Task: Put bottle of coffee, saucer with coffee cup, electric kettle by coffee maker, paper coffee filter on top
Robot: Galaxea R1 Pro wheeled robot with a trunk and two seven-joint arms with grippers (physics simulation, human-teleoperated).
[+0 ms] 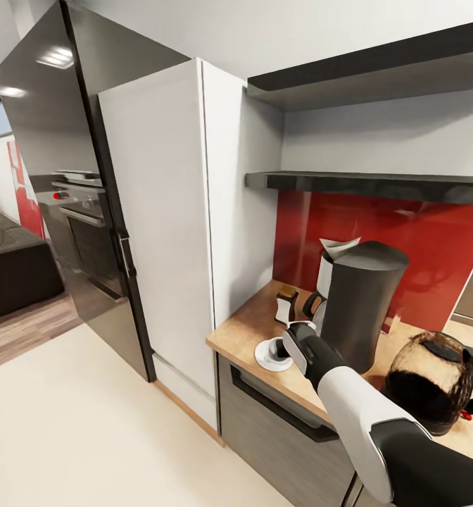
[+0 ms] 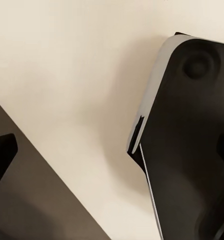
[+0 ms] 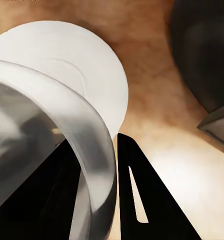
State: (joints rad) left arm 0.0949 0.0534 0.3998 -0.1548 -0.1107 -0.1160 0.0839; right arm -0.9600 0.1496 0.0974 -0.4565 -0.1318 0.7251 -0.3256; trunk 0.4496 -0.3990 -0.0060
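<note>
**Operator:** Where is everything right now?

**Guide:** In the head view your right gripper (image 1: 286, 346) hangs over the saucer (image 1: 270, 358), a small white plate near the front edge of the kitchen countertop (image 1: 240, 331). The coffee maker (image 1: 360, 310) stands just beside the saucer, at about two o'clock from it. The paper coffee filter (image 1: 338, 248) sits on top of the machine. The bottle of coffee (image 1: 286, 304) stands at roughly twelve o'clock from the saucer, close to the red wall. The electric kettle (image 1: 433, 380) is at about four o'clock from the coffee maker.

**Operator:** What am I holding?

**Guide:** The right wrist view shows the coffee cup (image 3: 47, 145) pinched by its rim wall, one dark finger (image 3: 142, 195) outside and the other inside. The jaws stand narrowly apart, closed on the cup. The cup looks tilted, with the saucer (image 3: 87, 65) below and partly behind it. I cannot tell whether the cup touches the plate yet.

**Operator:** And my left gripper?

**Guide:** In the left wrist view one dark fingertip shows at each side edge of the picture. I cannot tell how wide it is open.

**Operator:** What could go wrong?

**Guide:** If you let go while the cup is tilted or off centre, it may tip over or roll off the saucer. Pushing down could slide the saucer toward the counter edge. Your forearm is near the coffee maker, so a wide swing could knock it or the filter.
</note>
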